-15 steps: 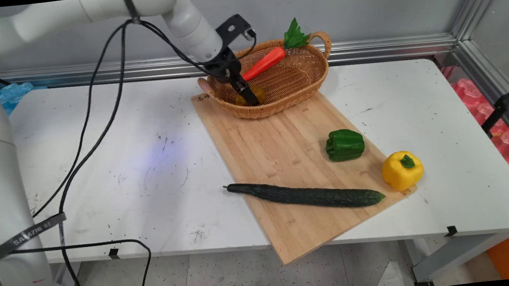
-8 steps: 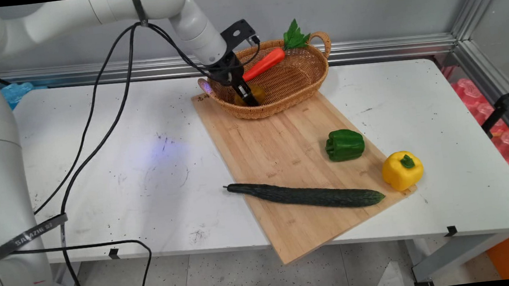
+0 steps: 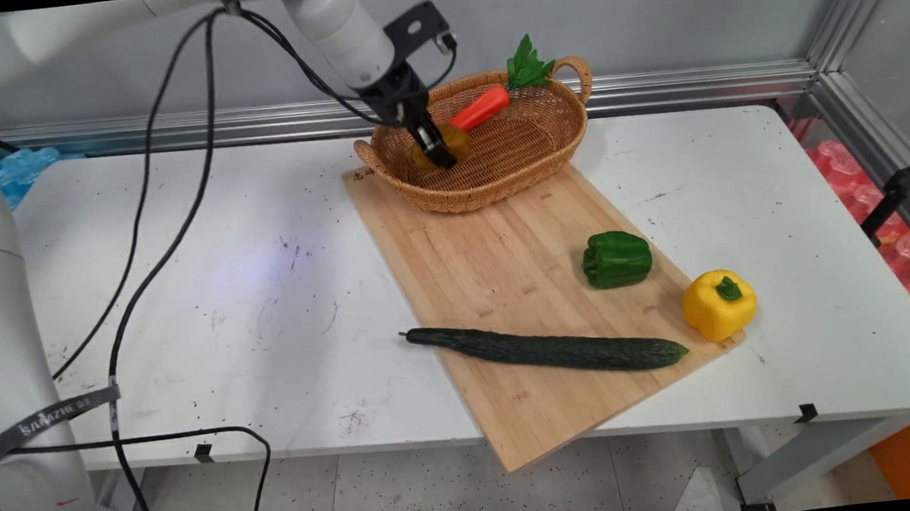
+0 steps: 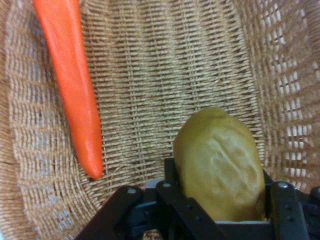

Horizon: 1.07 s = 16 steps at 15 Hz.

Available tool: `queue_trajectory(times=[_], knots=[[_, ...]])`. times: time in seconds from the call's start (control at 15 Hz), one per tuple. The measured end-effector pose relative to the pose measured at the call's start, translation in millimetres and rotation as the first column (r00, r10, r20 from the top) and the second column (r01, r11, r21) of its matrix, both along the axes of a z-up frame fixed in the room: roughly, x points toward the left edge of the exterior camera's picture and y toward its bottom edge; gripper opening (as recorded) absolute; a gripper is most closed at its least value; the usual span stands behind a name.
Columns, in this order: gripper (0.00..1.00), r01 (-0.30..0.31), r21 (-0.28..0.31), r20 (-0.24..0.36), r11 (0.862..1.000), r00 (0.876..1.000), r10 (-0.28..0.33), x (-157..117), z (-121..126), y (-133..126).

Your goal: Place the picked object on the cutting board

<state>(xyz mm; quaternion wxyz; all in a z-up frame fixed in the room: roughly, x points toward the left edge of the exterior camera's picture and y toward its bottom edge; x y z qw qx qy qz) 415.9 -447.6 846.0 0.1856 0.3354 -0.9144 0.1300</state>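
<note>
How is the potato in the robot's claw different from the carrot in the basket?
The potato is dull yellow-brown, short and rounded; the carrot is bright orange, long and tapered to a tip. The potato sits clamped in the gripper, above the weave; the carrot lies untouched against the wall of the basket, green leaves over the rim. Both are within the basket's rim.

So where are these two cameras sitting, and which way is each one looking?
Main view: fixed above the table's near side, looking down across it to the wall; shows the white arm and gripper.
Hand view: on the hand, looking along the gripper into the basket; shows its black linkage.
Shared: the potato in the gripper, the carrot, the basket.
</note>
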Motion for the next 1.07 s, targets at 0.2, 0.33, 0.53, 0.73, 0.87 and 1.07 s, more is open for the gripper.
queue_trajectory(times=[0.2, 0.33, 0.53, 0.73, 0.87, 1.07], knots=[[0.0, 0.023, -0.027, -0.01, 0.999, 1.0, -0.023, -1.2, 33.2, 14.7], [0.0, 0.035, -0.037, -0.019, 0.999, 0.999, -0.036, -2.7, 49.9, 24.5], [0.0, 0.059, -0.043, -0.047, 0.997, 0.997, -0.061, -6.4, 77.4, 47.3], [0.0, 0.073, -0.029, -0.084, 0.997, 0.994, -0.075, -12.4, 94.4, 71.5], [0.0, 0.082, -0.022, -0.103, 0.996, 0.991, -0.084, -16.6, 99.3, 82.4], [0.0, 0.109, -0.012, -0.125, 0.994, 0.986, -0.11, -25.0, 100.6, 96.9]])
